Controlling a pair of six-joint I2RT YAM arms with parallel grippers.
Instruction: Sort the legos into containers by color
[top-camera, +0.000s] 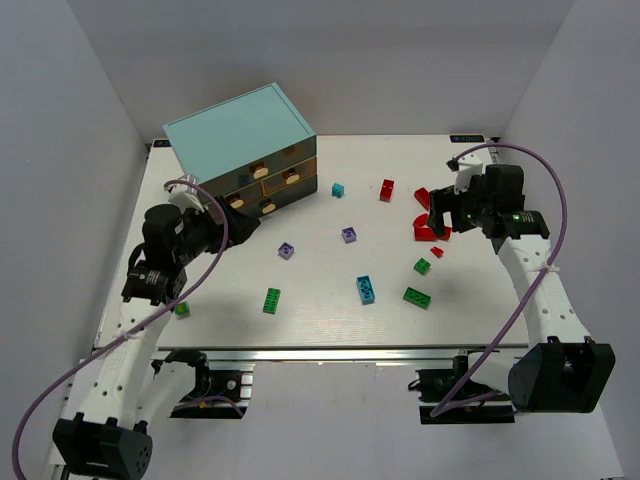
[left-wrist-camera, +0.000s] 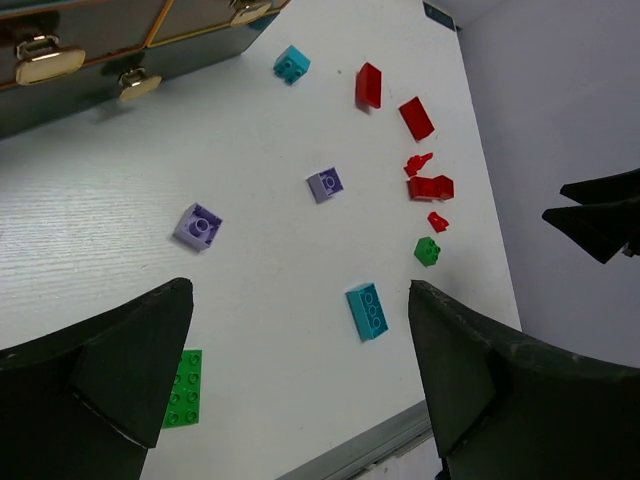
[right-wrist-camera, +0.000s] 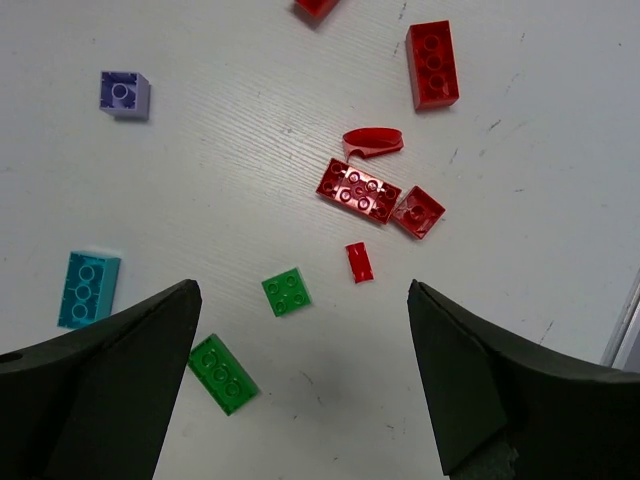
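Observation:
The light-teal cabinet (top-camera: 240, 130) stands at the back left, its brownish drawers (top-camera: 272, 184) with cream knobs (left-wrist-camera: 45, 60) shut. Legos lie scattered on the white table. They include a red cluster (right-wrist-camera: 358, 190), a red brick (right-wrist-camera: 432, 64), green bricks (right-wrist-camera: 286, 292) (right-wrist-camera: 224, 374), cyan bricks (left-wrist-camera: 367, 311) (left-wrist-camera: 291, 63), purple bricks (left-wrist-camera: 325, 185) (left-wrist-camera: 198, 226) and a green plate (left-wrist-camera: 183, 388). My left gripper (top-camera: 238, 226) (left-wrist-camera: 300, 290) is open and empty just in front of the cabinet. My right gripper (top-camera: 437, 215) (right-wrist-camera: 305, 287) is open and empty above the red cluster and green bricks.
A lone green brick (top-camera: 182, 309) lies near the table's front left edge under the left arm. A red brick (top-camera: 387, 189) lies at the back centre. White walls close in the table on three sides. The metal front rail (left-wrist-camera: 360, 450) is near.

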